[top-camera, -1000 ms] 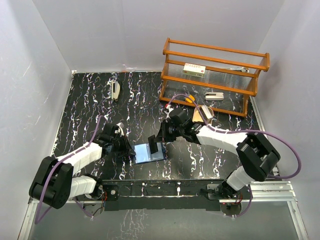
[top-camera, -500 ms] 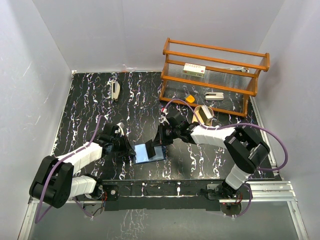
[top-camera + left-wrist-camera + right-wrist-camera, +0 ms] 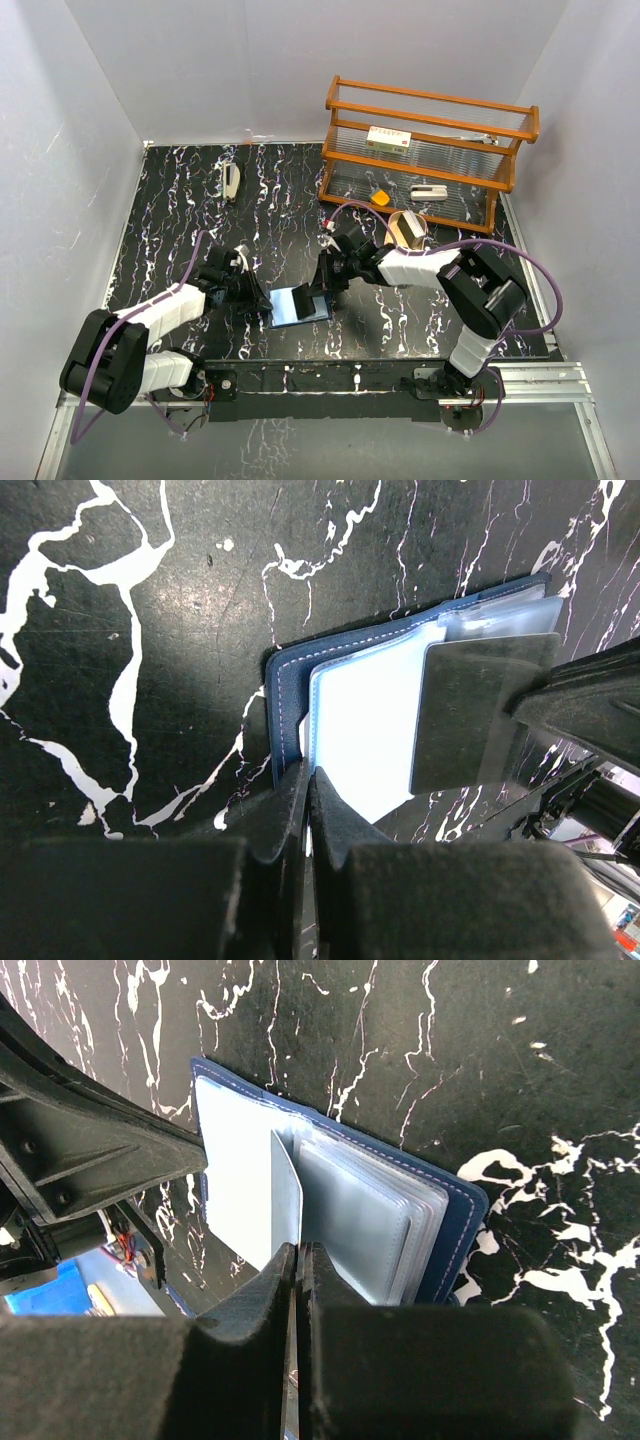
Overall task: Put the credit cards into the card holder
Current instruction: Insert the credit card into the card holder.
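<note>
Left arm: reaches from its base, low over the surface (image 3: 180, 220), forearm angled right toward the middle.
Left claw (image 3: 308, 780): narrow, fingers nearly together, pinching the left edge of the card holder (image 3: 285, 695).
Right arm: elbow folded out to the right, forearm stretched back to the left, wrist tipped down.
Right claw (image 3: 298, 1250): pinched tight on a thin card (image 3: 286, 1195) that stands on edge over the open pages.
Card holder place: front centre of the surface, between the two claws, touching both.
Card holder lie: open flat, pale slotted inside up, navy cover showing as a border.
Long axis: left to right in the top view, its right end slightly farther from the bases.
Card facing: upright, lower edge at the clear sleeves.
</note>
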`<state>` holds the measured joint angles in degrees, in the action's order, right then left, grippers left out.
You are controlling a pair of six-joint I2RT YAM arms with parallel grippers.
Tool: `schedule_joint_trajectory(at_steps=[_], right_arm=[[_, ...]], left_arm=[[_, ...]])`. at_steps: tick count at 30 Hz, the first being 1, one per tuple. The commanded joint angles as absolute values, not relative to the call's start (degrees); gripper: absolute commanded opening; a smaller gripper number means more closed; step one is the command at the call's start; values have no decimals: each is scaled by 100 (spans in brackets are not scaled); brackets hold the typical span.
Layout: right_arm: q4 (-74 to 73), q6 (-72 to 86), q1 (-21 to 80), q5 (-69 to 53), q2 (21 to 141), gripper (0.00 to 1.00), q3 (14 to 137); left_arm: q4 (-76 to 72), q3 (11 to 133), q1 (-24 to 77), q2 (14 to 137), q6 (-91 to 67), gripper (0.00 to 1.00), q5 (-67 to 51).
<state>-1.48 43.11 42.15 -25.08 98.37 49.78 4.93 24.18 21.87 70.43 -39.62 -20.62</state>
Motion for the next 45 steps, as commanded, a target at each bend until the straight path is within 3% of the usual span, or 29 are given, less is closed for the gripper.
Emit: schedule_joint_trajectory(at_steps=[1, 16, 30, 45], right_arm=[[-377, 3943, 4087, -2271, 9790, 0, 5018], [-224, 3721, 3981, -2704, 10258, 0, 5032], [-128, 3948, 3974, -3142, 9405, 0, 5025], [208, 3983, 3981, -3356, 10295, 0, 5069]], left_arm=[[721, 2453, 2197, 7178, -3861, 0, -1982], [694, 2505, 2198, 7302, -3899, 0, -2043], [727, 2550, 2204, 7042, -4005, 4, -1818], [659, 2638, 2199, 7409, -3900, 0, -1846]])
